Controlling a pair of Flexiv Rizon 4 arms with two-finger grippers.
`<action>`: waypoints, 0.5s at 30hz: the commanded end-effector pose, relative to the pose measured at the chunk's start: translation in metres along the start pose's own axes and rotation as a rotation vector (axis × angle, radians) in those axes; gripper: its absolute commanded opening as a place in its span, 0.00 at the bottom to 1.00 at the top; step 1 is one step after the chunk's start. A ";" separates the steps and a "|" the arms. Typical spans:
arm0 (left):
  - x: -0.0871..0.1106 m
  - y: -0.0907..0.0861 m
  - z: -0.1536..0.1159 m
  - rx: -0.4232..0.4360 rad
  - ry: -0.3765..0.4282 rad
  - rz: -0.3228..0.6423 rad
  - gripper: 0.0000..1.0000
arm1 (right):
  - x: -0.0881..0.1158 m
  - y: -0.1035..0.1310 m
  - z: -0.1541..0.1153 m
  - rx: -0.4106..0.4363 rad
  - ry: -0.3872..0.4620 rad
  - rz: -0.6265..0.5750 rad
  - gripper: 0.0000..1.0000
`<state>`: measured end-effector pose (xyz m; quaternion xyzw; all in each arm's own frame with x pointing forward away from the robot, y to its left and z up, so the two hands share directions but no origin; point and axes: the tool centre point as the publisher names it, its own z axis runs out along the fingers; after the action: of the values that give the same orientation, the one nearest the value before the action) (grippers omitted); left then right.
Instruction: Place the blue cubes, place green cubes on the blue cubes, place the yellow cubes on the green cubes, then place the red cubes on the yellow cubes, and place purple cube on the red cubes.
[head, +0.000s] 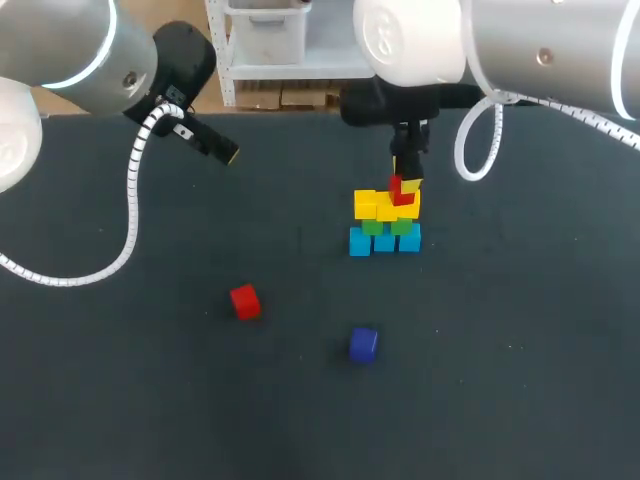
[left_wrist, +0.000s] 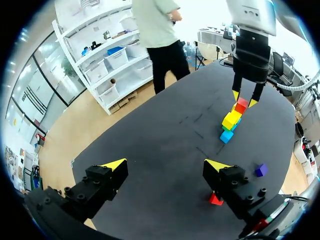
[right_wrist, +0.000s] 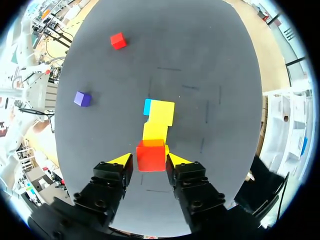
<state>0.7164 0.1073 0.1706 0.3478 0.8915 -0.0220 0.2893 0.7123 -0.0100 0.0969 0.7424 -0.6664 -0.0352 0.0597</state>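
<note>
A stack stands in the middle of the table: blue cubes at the bottom, green cubes on them, yellow cubes above. A red cube rests on the yellow layer at its right end. My right gripper hangs straight over it, its fingers closed on the red cube. A second red cube and the purple cube lie loose nearer the front. My left gripper is wide open and holds nothing, up at the far left.
The dark table top is bare to the right of the stack and along the front. The loose red cube lies close under my left gripper's finger in the left wrist view, the purple cube further off.
</note>
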 end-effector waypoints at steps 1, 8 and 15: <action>0.001 0.001 0.000 0.004 -0.002 0.002 1.00 | 0.000 0.001 0.000 0.002 0.001 -0.001 0.44; 0.001 0.001 0.000 0.004 -0.002 0.002 1.00 | -0.002 0.002 0.001 0.003 0.001 -0.012 0.44; 0.001 0.001 0.000 0.004 -0.002 0.002 1.00 | -0.003 0.003 0.001 -0.005 -0.004 -0.015 0.41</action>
<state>0.7164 0.1073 0.1706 0.3478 0.8915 -0.0220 0.2893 0.7093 -0.0066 0.0957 0.7475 -0.6604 -0.0378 0.0605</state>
